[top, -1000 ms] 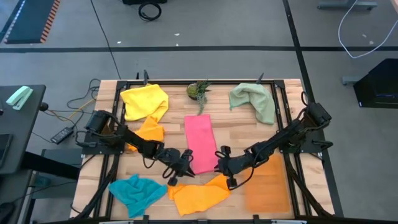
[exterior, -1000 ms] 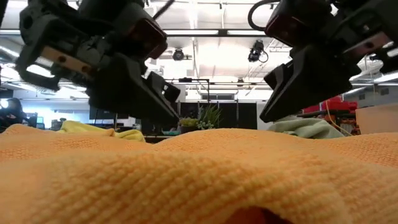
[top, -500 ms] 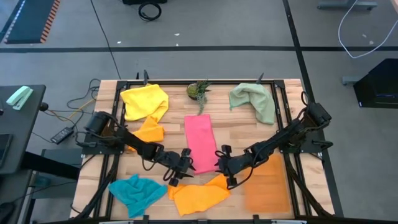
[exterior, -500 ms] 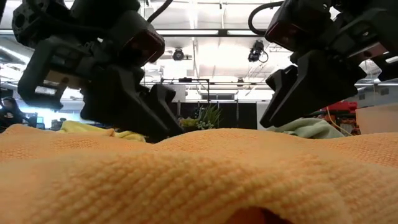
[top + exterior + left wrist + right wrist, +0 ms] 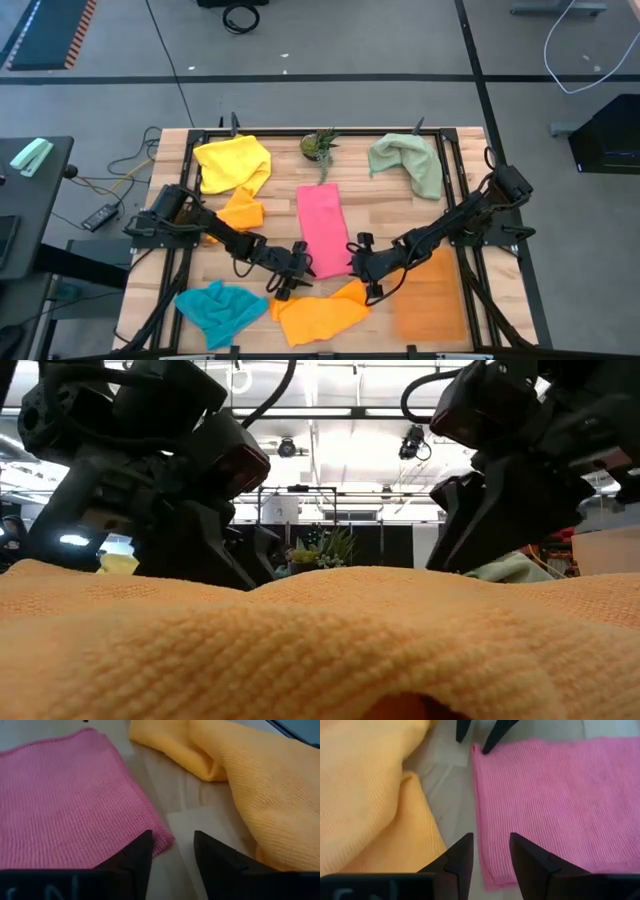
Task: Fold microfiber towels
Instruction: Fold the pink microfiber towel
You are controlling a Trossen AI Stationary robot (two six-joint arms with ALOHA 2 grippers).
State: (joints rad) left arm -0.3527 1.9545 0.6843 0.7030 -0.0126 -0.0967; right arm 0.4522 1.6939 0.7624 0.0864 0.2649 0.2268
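High view: the left gripper (image 5: 294, 272) sits low at the near left corner of the folded pink towel (image 5: 322, 229), which lies as a long strip at the table's (image 5: 380, 205) middle. The right gripper (image 5: 357, 264) sits at the strip's near right corner. Just nearer than both lies a crumpled orange towel (image 5: 318, 314). A teal towel (image 5: 218, 309) is bunched at the near left, a yellow towel (image 5: 234, 163) at the far left with a second orange towel (image 5: 240, 211) beside it, and a pale green towel (image 5: 408, 163) at the far right. A small plant (image 5: 319, 144) stands at the far edge, and an orange mat (image 5: 431, 297) lies flat at the near right.

Low view: the orange towel (image 5: 320, 645) fills the foreground. Both grippers hang dark just behind its ridge, the left one (image 5: 215, 555) and the right one (image 5: 475, 530); their fingertips are hidden.

Left wrist view: the left gripper (image 5: 172, 847) has its fingers (image 5: 137, 855) parted with a clear gap, holding nothing. One finger lies over the pink towel's (image 5: 65, 805) corner, the other over bare wood. The orange towel (image 5: 250, 785) is heaped beyond.

Right wrist view: the right gripper (image 5: 490, 851) also stands parted and empty, straddling the pink towel's (image 5: 555, 805) edge near its corner. The orange towel (image 5: 370, 795) lies beside it, and the other gripper's tips show at the pink towel's opposite corner.
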